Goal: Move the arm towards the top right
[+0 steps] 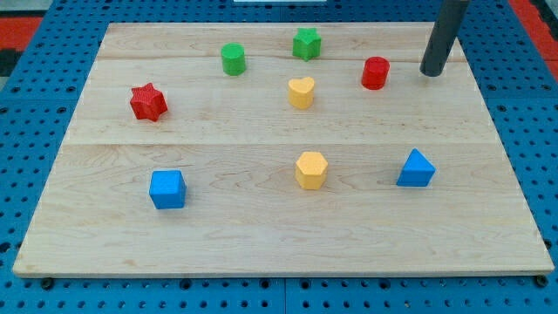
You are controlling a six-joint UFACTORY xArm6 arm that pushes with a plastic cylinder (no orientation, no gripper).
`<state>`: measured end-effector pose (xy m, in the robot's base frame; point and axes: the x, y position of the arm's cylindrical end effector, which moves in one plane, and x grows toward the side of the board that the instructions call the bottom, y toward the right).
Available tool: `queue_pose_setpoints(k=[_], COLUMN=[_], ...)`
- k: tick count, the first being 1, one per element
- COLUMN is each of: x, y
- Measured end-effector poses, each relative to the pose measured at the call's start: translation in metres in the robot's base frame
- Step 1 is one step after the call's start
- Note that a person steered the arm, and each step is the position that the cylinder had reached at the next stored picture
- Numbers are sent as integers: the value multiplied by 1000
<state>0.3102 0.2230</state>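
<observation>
My tip rests on the wooden board near its top right corner. The dark rod rises from it out of the view's top edge. The red cylinder stands just left of my tip, apart from it. The green star and the green cylinder lie further left along the top. The yellow heart sits below the green star.
A red star lies at the left. A blue cube is at the lower left, a yellow hexagonal block at the lower middle, a blue triangular block at the lower right. Blue pegboard surrounds the board.
</observation>
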Motion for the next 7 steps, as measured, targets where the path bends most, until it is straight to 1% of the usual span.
queue_pose_setpoints(k=[4, 7], x=[-2, -59], y=[16, 8])
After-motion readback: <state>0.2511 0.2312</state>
